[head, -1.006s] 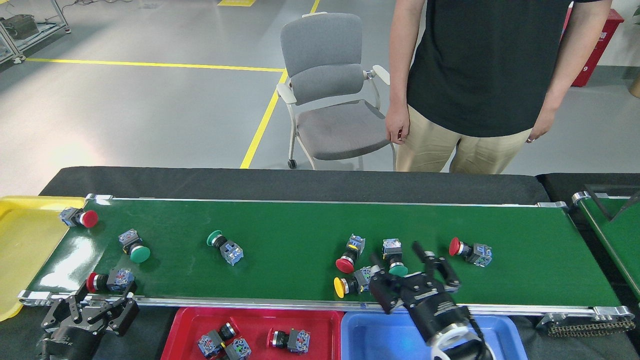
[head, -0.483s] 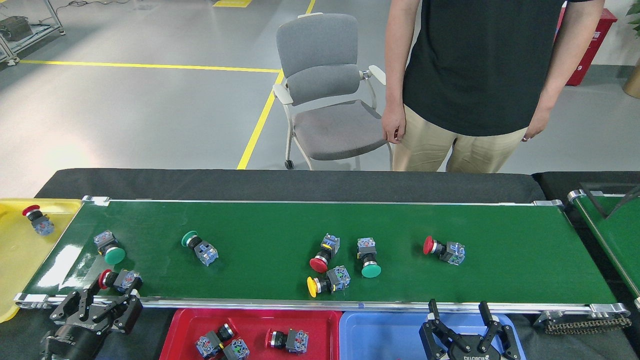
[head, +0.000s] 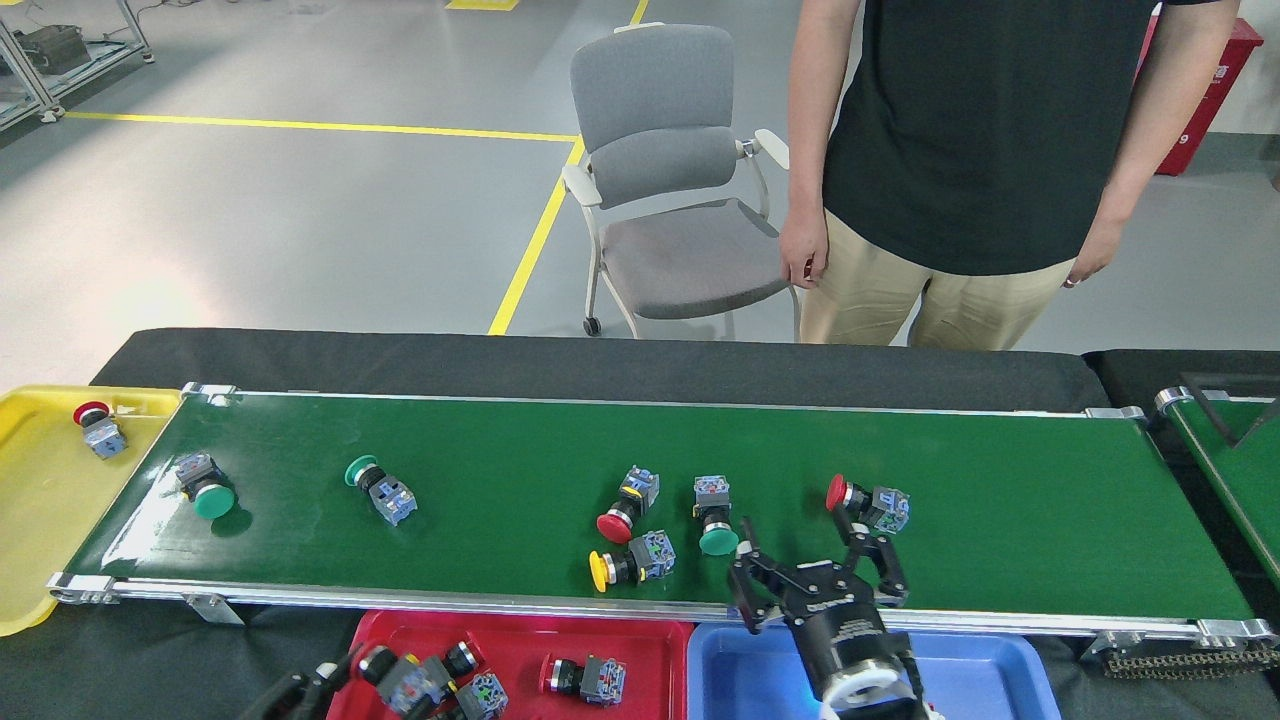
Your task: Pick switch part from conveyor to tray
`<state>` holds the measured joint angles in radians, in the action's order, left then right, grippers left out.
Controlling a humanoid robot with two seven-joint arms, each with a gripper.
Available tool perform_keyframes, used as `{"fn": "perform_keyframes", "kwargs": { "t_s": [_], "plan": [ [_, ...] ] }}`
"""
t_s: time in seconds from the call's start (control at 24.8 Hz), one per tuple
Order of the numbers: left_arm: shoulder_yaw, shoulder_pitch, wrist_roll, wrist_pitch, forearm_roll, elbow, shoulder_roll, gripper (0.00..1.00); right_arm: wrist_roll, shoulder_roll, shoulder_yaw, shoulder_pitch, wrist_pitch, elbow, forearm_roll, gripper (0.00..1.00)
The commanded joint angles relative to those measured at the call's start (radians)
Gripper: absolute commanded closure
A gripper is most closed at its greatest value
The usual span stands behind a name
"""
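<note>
The conveyor (head: 1000,480) carries several switch parts. Two green-capped ones (head: 205,490) (head: 380,490) lie at its left. A red one (head: 625,505), a yellow one (head: 630,562) and a green one (head: 715,520) cluster mid-belt. Another red-capped switch part (head: 865,503) lies to their right. My right gripper (head: 815,570) hangs open over the belt's near edge, one finger just below that red part. My left gripper (head: 345,672) sits low at the red tray (head: 520,640), shut on a switch part (head: 392,678). The tray holds a few more.
A yellow tray (head: 40,500) at the belt's left end holds a red-capped switch (head: 95,425). A blue tray (head: 740,660) lies under my right arm. A person (head: 960,150) stands behind the table beside a grey chair (head: 660,170). A second green belt (head: 1235,460) shows at the right.
The belt's parts drifted left. The red-capped part at the near left left the belt with my left gripper, now over the red tray. My right gripper sank a little over the belt's near edge.
</note>
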<state>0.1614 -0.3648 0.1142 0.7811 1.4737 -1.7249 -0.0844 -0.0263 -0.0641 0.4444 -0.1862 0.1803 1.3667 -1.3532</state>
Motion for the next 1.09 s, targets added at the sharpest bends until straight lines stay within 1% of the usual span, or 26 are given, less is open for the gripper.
{"fn": "perform_keyframes", "kwargs": {
  "t_s": [0.0, 0.08, 0.12, 0.24, 0.28, 0.36, 0.44, 0.48, 0.52, 0.6, 0.64, 0.68, 0.72, 0.76, 0.8, 0.85, 0.93, 1.05],
  "plan": [
    [0.010, 0.004, 0.004, 0.004, -0.003, -0.012, -0.003, 0.00, -0.001, -0.026, 0.019, -0.036, -0.005, -0.047, -0.003, 0.00],
    [0.026, 0.021, 0.004, 0.004, -0.007, -0.001, -0.003, 0.00, -0.001, -0.045, 0.037, -0.055, -0.005, -0.089, -0.001, 0.00],
    [0.052, 0.029, 0.005, 0.004, -0.009, 0.002, 0.000, 0.00, 0.000, -0.059, 0.046, -0.068, -0.005, -0.118, -0.001, 0.00],
    [0.208, 0.075, 0.004, 0.000, -0.007, 0.030, 0.017, 0.00, 0.005, -0.091, 0.051, -0.102, -0.005, -0.172, -0.001, 0.00],
    [0.241, 0.107, 0.005, -0.046, -0.004, 0.057, 0.023, 0.00, 0.005, -0.094, 0.053, -0.114, -0.005, -0.184, 0.002, 0.00],
    [0.268, 0.201, 0.004, -0.135, 0.000, 0.151, 0.011, 0.00, 0.005, -0.095, 0.059, -0.156, -0.002, -0.224, 0.012, 0.00],
    [0.274, 0.260, 0.004, -0.174, -0.001, 0.249, -0.038, 0.00, 0.002, -0.095, 0.066, -0.193, -0.004, -0.273, 0.037, 0.01],
    [0.273, 0.282, 0.004, -0.180, -0.003, 0.289, -0.074, 0.00, 0.002, -0.095, 0.077, -0.220, -0.002, -0.310, 0.063, 0.02],
    [0.271, 0.294, 0.004, -0.180, -0.003, 0.311, -0.092, 0.00, 0.002, -0.095, 0.082, -0.246, -0.001, -0.343, 0.088, 0.02],
    [0.265, 0.307, 0.002, -0.180, -0.001, 0.326, -0.098, 0.00, 0.002, -0.095, 0.086, -0.283, -0.005, -0.379, 0.128, 0.08],
    [0.264, 0.310, 0.002, -0.180, -0.001, 0.327, -0.098, 0.00, -0.003, -0.097, 0.089, -0.297, -0.012, -0.391, 0.135, 0.17],
    [0.262, 0.313, -0.002, -0.178, 0.000, 0.329, -0.100, 0.00, -0.003, -0.097, 0.097, -0.311, -0.027, -0.399, 0.137, 0.39],
    [0.260, 0.316, -0.005, -0.177, 0.000, 0.329, -0.100, 0.00, -0.004, -0.095, 0.103, -0.318, -0.048, -0.405, 0.138, 0.58],
    [0.257, 0.325, -0.008, -0.175, 0.000, 0.332, -0.100, 0.00, -0.007, -0.095, 0.105, -0.328, -0.088, -0.416, 0.141, 0.79],
    [0.254, 0.336, -0.010, -0.175, 0.000, 0.338, -0.101, 0.00, -0.018, -0.095, 0.102, -0.334, -0.128, -0.426, 0.143, 0.89],
    [0.248, 0.346, -0.010, -0.177, 0.002, 0.347, -0.103, 0.00, -0.024, -0.095, 0.099, -0.335, -0.154, -0.429, 0.147, 0.89],
    [0.219, 0.403, -0.025, -0.181, 0.002, 0.399, -0.104, 0.00, -0.035, -0.099, 0.099, -0.341, -0.194, -0.432, 0.174, 0.89],
    [0.185, 0.500, -0.067, -0.181, 0.004, 0.496, -0.107, 0.00, -0.038, -0.094, 0.099, -0.358, -0.205, -0.434, 0.201, 0.88]
  ]
}}
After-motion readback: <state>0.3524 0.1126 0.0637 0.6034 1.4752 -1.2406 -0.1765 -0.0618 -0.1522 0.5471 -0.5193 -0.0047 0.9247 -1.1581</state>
